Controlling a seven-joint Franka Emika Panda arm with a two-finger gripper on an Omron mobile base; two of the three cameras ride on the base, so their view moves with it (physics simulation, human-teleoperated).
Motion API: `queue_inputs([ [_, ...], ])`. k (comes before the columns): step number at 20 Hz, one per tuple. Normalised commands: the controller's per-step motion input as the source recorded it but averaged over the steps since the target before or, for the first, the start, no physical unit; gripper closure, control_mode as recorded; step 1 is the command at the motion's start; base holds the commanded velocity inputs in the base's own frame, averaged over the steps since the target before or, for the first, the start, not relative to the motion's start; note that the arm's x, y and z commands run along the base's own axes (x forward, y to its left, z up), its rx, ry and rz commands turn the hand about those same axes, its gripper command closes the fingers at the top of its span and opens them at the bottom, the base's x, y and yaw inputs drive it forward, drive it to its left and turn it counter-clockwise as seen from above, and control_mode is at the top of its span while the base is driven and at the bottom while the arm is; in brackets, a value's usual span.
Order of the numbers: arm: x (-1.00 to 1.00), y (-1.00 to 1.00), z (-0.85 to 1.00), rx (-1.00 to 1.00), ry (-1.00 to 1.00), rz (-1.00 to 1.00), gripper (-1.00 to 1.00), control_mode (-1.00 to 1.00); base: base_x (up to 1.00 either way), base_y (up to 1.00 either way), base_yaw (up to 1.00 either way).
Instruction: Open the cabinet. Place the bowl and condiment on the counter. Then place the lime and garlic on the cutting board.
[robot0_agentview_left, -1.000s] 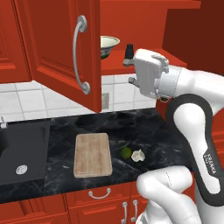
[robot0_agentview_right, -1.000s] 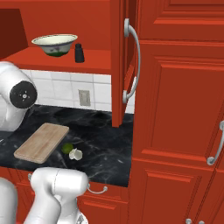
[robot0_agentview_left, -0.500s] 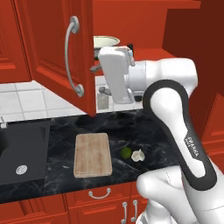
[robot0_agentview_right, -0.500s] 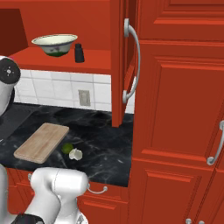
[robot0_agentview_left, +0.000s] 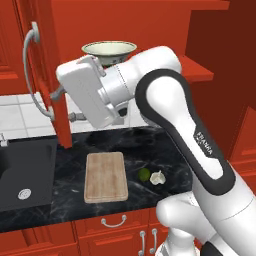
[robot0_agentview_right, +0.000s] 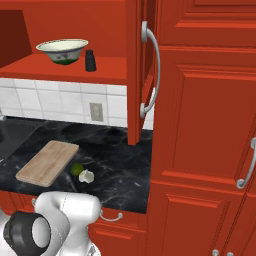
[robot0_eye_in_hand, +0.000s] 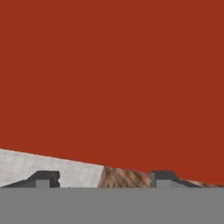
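We count one cabinet (robot0_agentview_right: 135, 70) with two doors, both swung open. One door (robot0_agentview_left: 45, 75) stands edge-on at the left of the left base view; the other door (robot0_agentview_right: 145, 65) stands edge-on in the right base view. Each carries one silver arched handle (robot0_agentview_right: 152, 70).

On the red shelf (robot0_agentview_right: 65, 67) we count two items: one bowl (robot0_agentview_right: 62, 50) and, just beside it, one dark condiment bottle (robot0_agentview_right: 90, 60). Both stand upright.

On the counter (robot0_agentview_left: 150, 147) we count three items: one cutting board (robot0_agentview_left: 105, 176), one lime (robot0_agentview_left: 144, 174) and one garlic (robot0_agentview_left: 158, 177). The board surface is bare. The lime and garlic touch each other and lie just beside the board, off it.

One gripper (robot0_eye_in_hand: 103, 178) sits close to the red inner face of the left door. Its two fingertips (robot0_eye_in_hand: 43, 178) stand well apart with nothing between them.
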Motion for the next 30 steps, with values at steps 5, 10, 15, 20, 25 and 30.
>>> queue_inputs([
  [5, 0.38, 0.98, -0.37, -0.09, 0.00, 0.21, -1.00, -1.00, 0.00, 0.00, 0.00],
  [10, 0.20, 0.34, -0.10, -0.03, -0.02, 0.07, -1.00, -1.00, 0.00, 0.00, 0.00],
  [15, -0.02, -0.04, 0.00, -0.03, 0.02, 0.00, -1.00, -1.00, 0.00, 0.00, 0.00],
  [20, -0.01, -0.94, 0.00, -0.02, -0.07, 0.00, -1.00, -1.00, 0.00, 0.00, 0.00],
  [25, 0.00, -1.00, 0.00, -0.15, -0.13, 0.00, -1.00, -1.00, 0.00, 0.00, 0.00],
  [30, 0.10, -0.99, 0.04, -0.23, -0.07, 0.00, -1.00, -1.00, 0.00, 0.00, 0.00],
])
